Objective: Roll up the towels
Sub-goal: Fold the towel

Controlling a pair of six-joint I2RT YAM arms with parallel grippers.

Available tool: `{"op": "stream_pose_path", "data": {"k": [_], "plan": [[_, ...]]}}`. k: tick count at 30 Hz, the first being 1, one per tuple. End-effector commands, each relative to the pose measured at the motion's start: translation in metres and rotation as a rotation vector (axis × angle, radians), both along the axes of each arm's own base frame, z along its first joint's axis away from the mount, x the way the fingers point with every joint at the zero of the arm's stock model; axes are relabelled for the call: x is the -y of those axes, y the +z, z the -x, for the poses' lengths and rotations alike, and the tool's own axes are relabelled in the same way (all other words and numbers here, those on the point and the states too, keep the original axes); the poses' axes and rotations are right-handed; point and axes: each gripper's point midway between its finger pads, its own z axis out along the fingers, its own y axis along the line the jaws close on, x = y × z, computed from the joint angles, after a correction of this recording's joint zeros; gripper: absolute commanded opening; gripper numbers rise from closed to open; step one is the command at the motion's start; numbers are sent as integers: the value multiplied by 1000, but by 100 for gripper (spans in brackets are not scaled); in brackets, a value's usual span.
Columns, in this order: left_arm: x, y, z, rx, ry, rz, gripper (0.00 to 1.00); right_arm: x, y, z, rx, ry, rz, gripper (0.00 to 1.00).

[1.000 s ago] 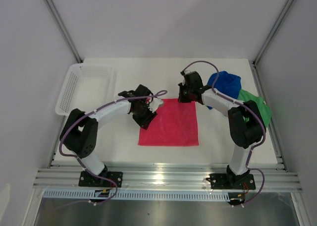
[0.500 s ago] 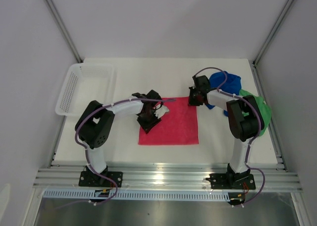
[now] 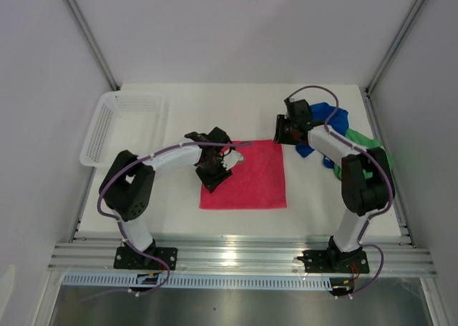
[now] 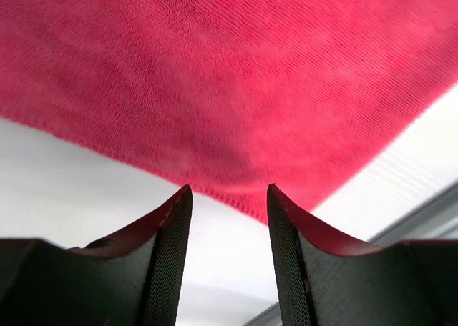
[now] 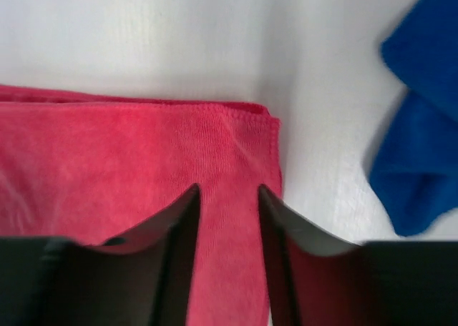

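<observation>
- Two grippers work at the pink-red towel, one at its left edge and one at its far right corner.
- The left gripper has its jaws partly apart, with nothing between them. Its dark ridged fingertips sit low, just short of the towel's hemmed edge.
- Past those tips, the left wrist view shows the pink-red towel lying flat, with bare white table on the near side of the hem.
- From above, the left gripper lies at the towel's left edge, toward the near left corner.
- The right gripper is also partly open and grips nothing. Its two fingers hang over the pink-red towel, close to the far right corner.
- At that corner the hem is slightly doubled, with a second layer showing along the far edge.
- From above, the right gripper sits at the towel's far right corner.
- The royal blue towel lies crumpled just to the right of the pink-red one, apart from it, with a strip of table between them.
- The bright green towel lies bunched farther right, touching the blue towel and partly hidden by the right arm.
- A white mesh basket stands well to the left of the pink-red towel.
</observation>
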Motion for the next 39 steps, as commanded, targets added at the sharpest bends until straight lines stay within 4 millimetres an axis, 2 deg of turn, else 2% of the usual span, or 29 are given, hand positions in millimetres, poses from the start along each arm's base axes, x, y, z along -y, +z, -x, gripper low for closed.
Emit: {"op": "stream_pose_path", "data": {"k": [1, 2, 3, 4, 5, 6, 7, 8, 10, 11, 12, 14, 15, 16, 21, 30, 33, 39], "plan": [[11, 45, -1, 66, -54, 99, 50, 21, 67, 18, 98, -69, 25, 44], [10, 54, -1, 90, -59, 110, 50, 28, 57, 33, 59, -92, 45, 50], [8, 56, 0, 98, -64, 107, 51, 37, 56, 43, 43, -123, 66, 55], [1, 54, 2, 106, -64, 87, 51, 44, 50, 60, -5, -157, 77, 57], [-2, 55, 4, 113, -63, 83, 51, 49, 57, 71, -3, -175, 73, 57], [-4, 59, 5, 126, -60, 85, 51, 58, 41, 93, -67, -191, 101, 58], [-12, 50, 13, 101, -57, 67, 51, 59, 46, 103, -68, -221, 74, 59], [-13, 50, 16, 101, -52, 72, 52, 61, 31, 122, -118, -228, 77, 60], [-19, 38, 25, 70, -32, 64, 52, 53, 23, 144, -161, -242, 23, 60], [-21, 35, 27, 63, -24, 62, 51, 51, 26, 153, -160, -248, -7, 60], [-25, 30, 29, 52, -7, 56, 51, 49, 13, 170, -203, -245, -15, 59], [-28, 25, 31, 37, 10, 57, 51, 42, 14, 182, -200, -273, -86, 59], [-29, 23, 32, 31, 17, 59, 51, 36, 14, 182, -181, -275, -126, 59], [-28, 23, 32, 27, 22, 68, 51, 32, 0, 197, -228, -267, -153, 59], [-31, 13, 35, 5, 39, 61, 51, 17, -11, 210, -245, -311, -253, 57], [-27, -2, 42, -53, 38, 69, 50, 7, -40, 226, -310, -314, -249, 56], [-27, -3, 43, -56, 38, 71, 50, 9, -46, 229, -322, -329, -243, 50], [-27, -4, 43, -56, 36, 71, 50, 14, -41, 226, -287, -359, -243, 36]]}}
